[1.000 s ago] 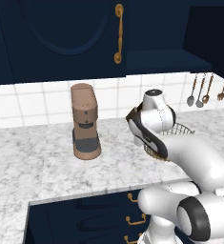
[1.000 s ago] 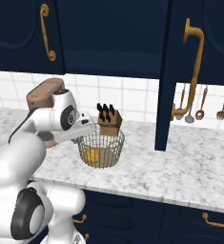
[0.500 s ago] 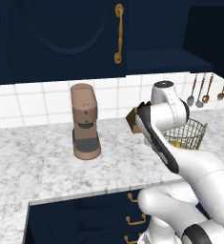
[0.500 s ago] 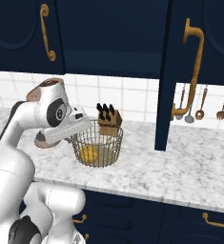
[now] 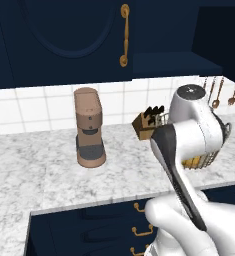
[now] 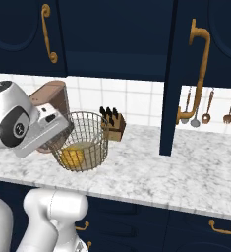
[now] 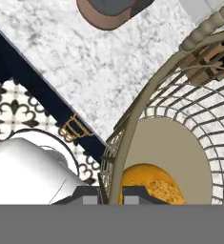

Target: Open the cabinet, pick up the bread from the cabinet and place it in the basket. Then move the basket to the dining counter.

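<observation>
My gripper (image 7: 111,193) is shut on the near rim of the tan wire basket (image 7: 189,109), one fingertip on each side of the wire. In the right base view the gripper (image 6: 63,132) holds the basket (image 6: 85,140) at its left rim, just above the marble counter (image 6: 151,172). The golden bread (image 6: 72,156) lies on the basket's beige bottom, right under the hand in the hand view (image 7: 151,183). The navy cabinet door (image 6: 170,74) with its brass handle (image 6: 198,74) stands open to the right. The dining counter is out of view.
A brown coffee machine (image 5: 89,127) stands on the counter left of the basket. A wooden knife block (image 6: 112,125) sits behind it at the tiled wall. Copper utensils (image 6: 205,106) hang at the right. Brass-handled drawers (image 6: 220,226) run below the counter edge.
The arm has swung its hand up and back toward the robot. The basket, with the bread in it, has come along, shifting nearer and slightly up.
</observation>
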